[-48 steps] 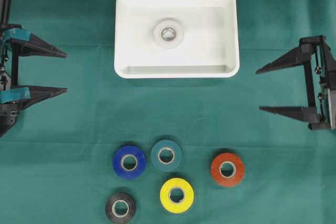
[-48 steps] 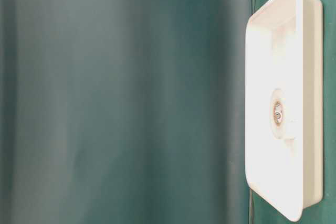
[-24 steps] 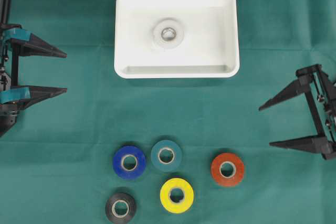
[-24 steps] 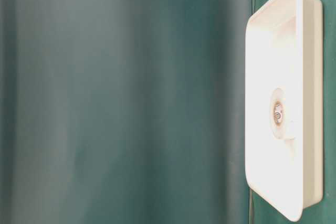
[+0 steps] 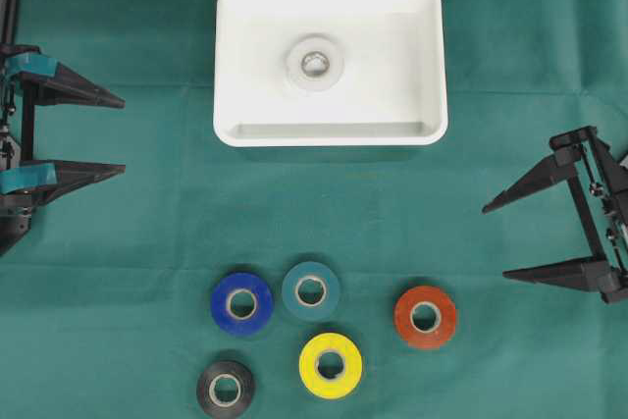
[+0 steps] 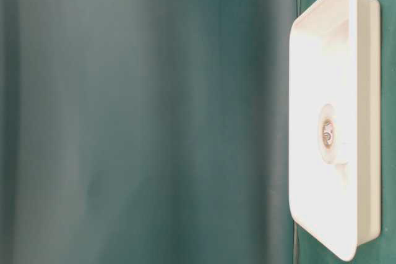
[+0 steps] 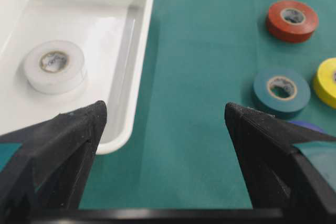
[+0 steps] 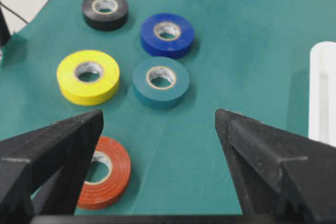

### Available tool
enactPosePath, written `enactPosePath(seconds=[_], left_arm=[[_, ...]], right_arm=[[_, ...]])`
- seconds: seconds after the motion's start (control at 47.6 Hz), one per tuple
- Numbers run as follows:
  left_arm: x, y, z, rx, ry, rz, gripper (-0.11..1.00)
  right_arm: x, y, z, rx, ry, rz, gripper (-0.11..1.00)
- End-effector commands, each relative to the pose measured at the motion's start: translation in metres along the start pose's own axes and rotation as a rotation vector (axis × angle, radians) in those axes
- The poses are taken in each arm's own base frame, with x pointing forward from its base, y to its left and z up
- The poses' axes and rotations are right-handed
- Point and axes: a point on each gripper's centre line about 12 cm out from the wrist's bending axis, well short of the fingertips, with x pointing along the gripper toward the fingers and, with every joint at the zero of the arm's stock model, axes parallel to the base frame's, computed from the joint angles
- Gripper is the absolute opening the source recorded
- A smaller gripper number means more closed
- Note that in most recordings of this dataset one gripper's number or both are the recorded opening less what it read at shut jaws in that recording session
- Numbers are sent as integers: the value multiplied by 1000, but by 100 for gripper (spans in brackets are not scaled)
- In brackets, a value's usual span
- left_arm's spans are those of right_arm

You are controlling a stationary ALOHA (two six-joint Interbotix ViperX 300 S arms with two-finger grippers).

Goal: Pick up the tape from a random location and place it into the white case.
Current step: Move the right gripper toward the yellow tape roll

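Approach step: nothing is grasped yet. The right gripper (image 5: 494, 242) hangs at the right edge of the green cloth (image 5: 392, 203), jaws spread wide and empty, angled toward the cluster of tape rolls; the red tape (image 5: 425, 316) lies nearest it, with the yellow tape (image 5: 331, 365), teal tape (image 5: 311, 290), blue tape (image 5: 241, 303) and black tape (image 5: 225, 389) beyond. The white case (image 5: 232, 66) sits well apart at the top and already holds a white tape roll (image 5: 314, 63). The left gripper (image 5: 122, 135) is parked, jaws released. Next move likely needs reaching and descending so the jaws straddle one roll. Compared with a second ago, the right gripper has swung down the overhead view toward the rolls; rolls, case and left gripper are unchanged.
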Motion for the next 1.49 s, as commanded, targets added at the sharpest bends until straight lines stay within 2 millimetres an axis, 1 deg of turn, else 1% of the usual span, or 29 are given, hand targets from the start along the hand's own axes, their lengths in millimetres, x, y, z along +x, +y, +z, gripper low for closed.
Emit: enactPosePath(seconds=[0.0, 0.147, 0.252, 0.441, 0.693, 1.198, 1.345, 1.471], left_arm=[[1, 0, 5, -4, -12, 1, 96], [1, 0, 5, -4, -12, 1, 96], [1, 0, 4, -4, -11, 1, 96], [1, 0, 4, -4, -11, 1, 96], [1, 0, 4, -4, -11, 1, 96], [1, 0, 4, -5, -11, 1, 96], [1, 0, 4, -5, -11, 1, 96], [1, 0, 4, -6, -9, -1, 96]], right_arm=[[1, 4, 11, 0, -27, 15, 90], [3, 9, 13, -6, -33, 34, 90], [9, 13, 15, -9, -34, 49, 90], [27, 20, 19, -17, -17, 68, 90], [60, 35, 26, -32, 22, 104, 90], [146, 79, 50, -65, 68, 177, 90], [163, 87, 56, -69, 96, 182, 90], [170, 88, 58, -71, 112, 181, 90]])
